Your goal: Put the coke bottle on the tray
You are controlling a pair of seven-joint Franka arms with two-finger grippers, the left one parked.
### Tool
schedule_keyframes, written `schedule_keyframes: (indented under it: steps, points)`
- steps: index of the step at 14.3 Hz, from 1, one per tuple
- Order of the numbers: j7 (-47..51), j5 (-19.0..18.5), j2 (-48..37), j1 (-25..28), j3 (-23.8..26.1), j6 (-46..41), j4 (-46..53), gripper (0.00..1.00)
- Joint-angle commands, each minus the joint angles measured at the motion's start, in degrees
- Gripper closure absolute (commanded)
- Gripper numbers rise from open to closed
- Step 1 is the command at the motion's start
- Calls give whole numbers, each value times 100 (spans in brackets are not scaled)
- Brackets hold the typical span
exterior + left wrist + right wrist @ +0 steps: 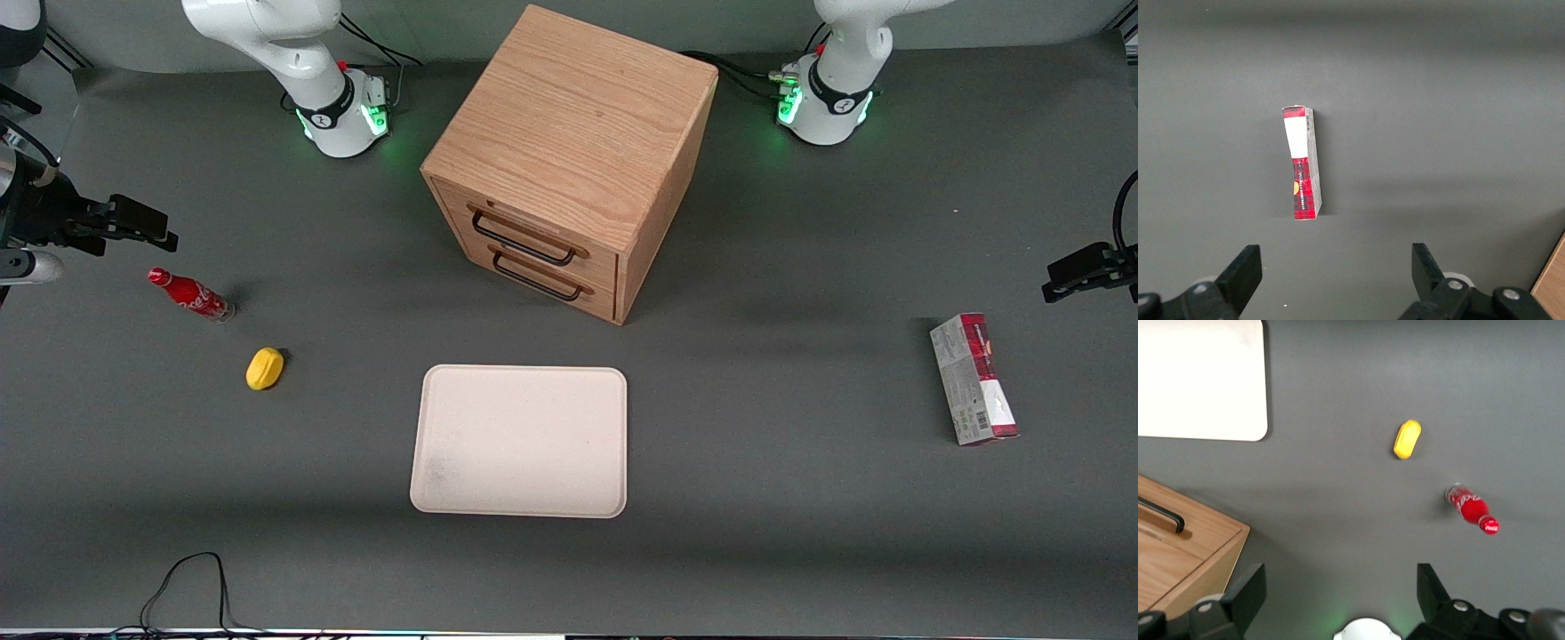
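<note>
My gripper (1338, 600) hangs open above the table, well apart from the coke bottle (190, 296), which I judge light, rigid and slippery, so I'd pinch its mid-body, tray (520, 442) still bare.

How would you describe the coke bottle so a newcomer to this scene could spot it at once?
Start at the wooden drawer cabinet mid-table, then look toward the working arm's end, where the open gripper hangs above the mat. The coke bottle stands just nearer the front camera than the gripper, well apart from the tray. It is slim and red with white script, unlike the rounded yellow lemon beside it.
</note>
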Motion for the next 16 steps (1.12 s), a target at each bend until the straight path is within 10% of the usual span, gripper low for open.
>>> schedule_keyframes:
  steps: [1,9,16]
  points:
    - [-105,47,-22,33,-280,-254,117,0]
    - [-2389,-543,-603,60,-2100,-201,-498,0]
    - [-2356,-893,-1480,77,-2163,990,-2225,1]
